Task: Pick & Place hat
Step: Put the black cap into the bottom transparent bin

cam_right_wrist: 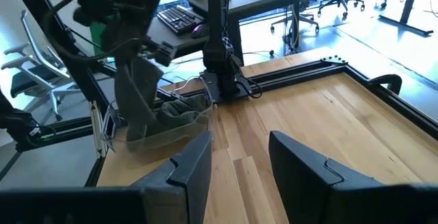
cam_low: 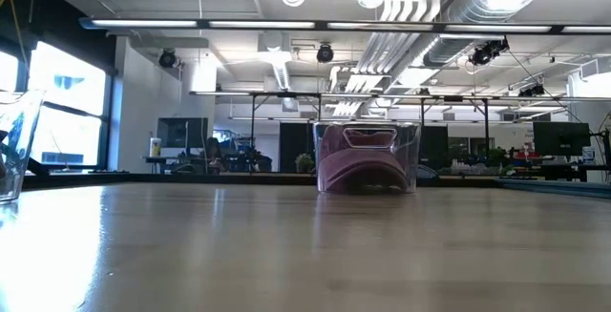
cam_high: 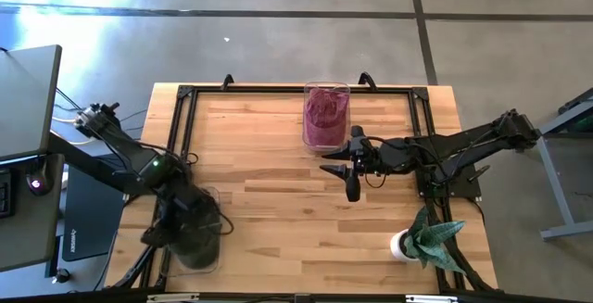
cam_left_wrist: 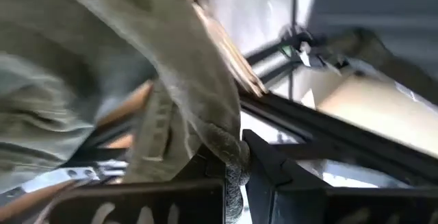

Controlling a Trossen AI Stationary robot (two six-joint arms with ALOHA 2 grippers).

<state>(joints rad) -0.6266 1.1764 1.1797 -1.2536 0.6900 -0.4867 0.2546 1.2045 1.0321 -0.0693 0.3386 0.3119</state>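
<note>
The left claw [cam_high: 190, 221] hangs over the near left corner of the desk [cam_high: 278, 210], clamped tight on an olive-green hat [cam_right_wrist: 137, 97]. The hat's cloth droops from the claw into a clear container [cam_right_wrist: 164, 131] standing at that corner. In the left wrist view the hat [cam_left_wrist: 102, 80] fills much of the left half of the frame, soft and creased, a corded edge pinched right at the dark fingers [cam_left_wrist: 267, 166]. The right claw [cam_high: 353, 175] hovers over the middle of the desk, well apart from the green hat, its fingers [cam_right_wrist: 191, 166] parted with nothing between them. A second hat [cam_high: 322, 116], maroon, sits folded inside a clear bin [cam_high: 326, 90] at the far edge of the desk, just beyond the right claw. A small potted plant [cam_high: 431, 236] stands at the near right corner.
</note>
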